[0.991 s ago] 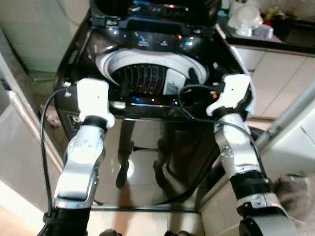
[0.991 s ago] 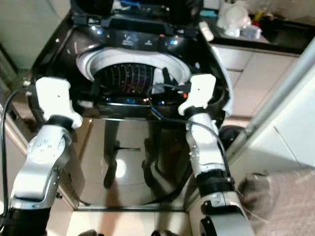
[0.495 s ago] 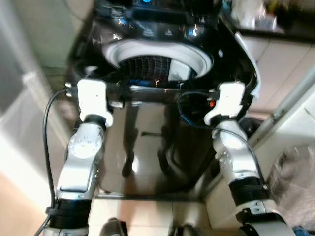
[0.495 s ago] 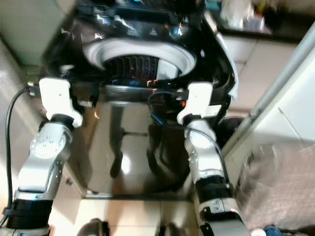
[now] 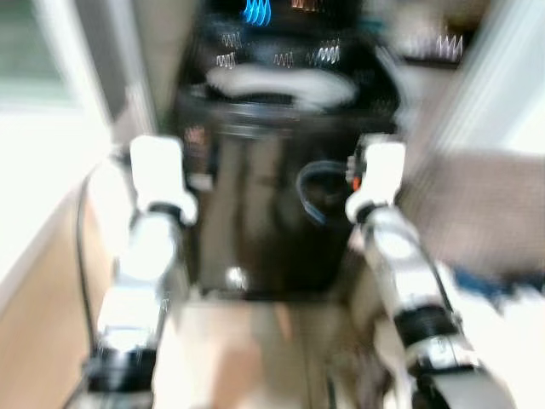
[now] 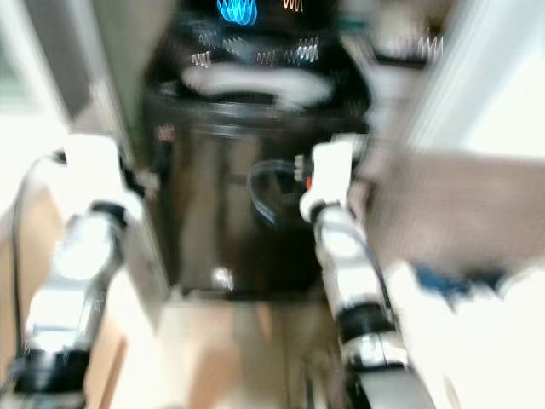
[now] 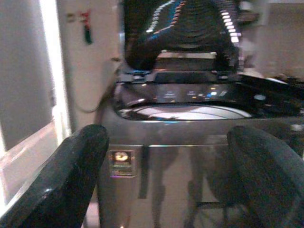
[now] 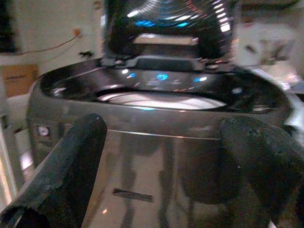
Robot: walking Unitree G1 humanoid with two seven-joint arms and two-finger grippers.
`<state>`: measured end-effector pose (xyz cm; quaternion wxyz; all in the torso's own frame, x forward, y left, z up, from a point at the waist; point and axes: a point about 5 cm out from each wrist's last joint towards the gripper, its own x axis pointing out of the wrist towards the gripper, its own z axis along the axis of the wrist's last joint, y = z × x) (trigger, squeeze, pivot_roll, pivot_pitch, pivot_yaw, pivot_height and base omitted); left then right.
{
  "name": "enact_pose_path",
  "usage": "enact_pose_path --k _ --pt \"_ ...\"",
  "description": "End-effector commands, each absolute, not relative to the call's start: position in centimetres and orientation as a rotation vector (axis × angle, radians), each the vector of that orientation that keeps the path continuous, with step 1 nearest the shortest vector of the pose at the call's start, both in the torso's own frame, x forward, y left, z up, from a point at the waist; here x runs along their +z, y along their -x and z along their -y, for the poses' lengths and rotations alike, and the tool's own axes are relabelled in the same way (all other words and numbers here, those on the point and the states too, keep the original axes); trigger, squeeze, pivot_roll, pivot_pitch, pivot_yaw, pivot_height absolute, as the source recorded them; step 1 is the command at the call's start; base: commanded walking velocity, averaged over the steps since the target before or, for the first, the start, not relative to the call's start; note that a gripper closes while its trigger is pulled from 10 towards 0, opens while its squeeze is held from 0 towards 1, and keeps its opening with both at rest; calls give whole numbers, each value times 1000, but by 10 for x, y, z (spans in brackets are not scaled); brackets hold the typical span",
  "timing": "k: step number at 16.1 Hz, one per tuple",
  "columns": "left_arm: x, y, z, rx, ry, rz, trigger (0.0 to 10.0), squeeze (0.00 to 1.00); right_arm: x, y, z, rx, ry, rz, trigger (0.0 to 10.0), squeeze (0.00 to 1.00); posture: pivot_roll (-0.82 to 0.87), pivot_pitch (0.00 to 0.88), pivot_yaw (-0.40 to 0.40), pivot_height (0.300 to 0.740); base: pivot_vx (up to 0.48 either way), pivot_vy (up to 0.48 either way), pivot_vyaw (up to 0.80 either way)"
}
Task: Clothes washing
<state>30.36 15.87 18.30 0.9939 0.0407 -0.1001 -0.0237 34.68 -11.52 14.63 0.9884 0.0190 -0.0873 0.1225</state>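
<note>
A: Washer right in front w/ lid up, drum ring showing. Left gripper and right gripper both spread wide, holding nothing.

B: Head views v. blurred. We should steady up first. Pale bulk on our right, can't ID, might crowd us

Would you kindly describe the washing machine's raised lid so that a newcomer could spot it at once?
Start from the big dark, glossy washing machine straight ahead of both open grippers. Along the back of its top runs a control strip with small blue lights. The lid stands upright just behind that strip, a dark curved panel streaked with reflections, the one part rising above the white-rimmed tub opening.
</note>
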Motion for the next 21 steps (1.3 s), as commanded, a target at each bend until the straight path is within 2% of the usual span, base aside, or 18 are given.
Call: enact_pose_path --k 1,4,7,8,13,17,21 --pt "184 -305 -151 -82 -95 209 10000 0 148 -348 121 229 -33 183 10000 0 -39 0 -46 740 0 0 -569" --pt "182 -307 -149 -110 -97 199 10000 0 146 -345 123 218 -27 198 10000 0 -47 0 -40 740 0 0 -577" --pt "141 -304 -170 -86 -8 46 10000 0 132 -341 159 31 -79 149 10000 0 -51 0 -37 740 0 0 -579" --pt "136 -303 -174 -61 -20 33 10000 0 132 -340 161 32 -68 151 10000 0 -51 0 -37 740 0 0 -575" --pt "125 -302 -173 -82 -31 28 10000 0 144 -340 151 92 -29 217 10000 0 -69 0 -29 740 0 0 -557" --pt "127 -302 -172 -104 -37 55 10000 0 143 -339 151 113 -20 217 10000 0 -71 0 -33 740 0 476 -563" --pt "130 -307 -170 -111 -77 71 10000 0 142 -339 150 118 -16 215 10000 0 -71 0 -34 740 0 0 -564"
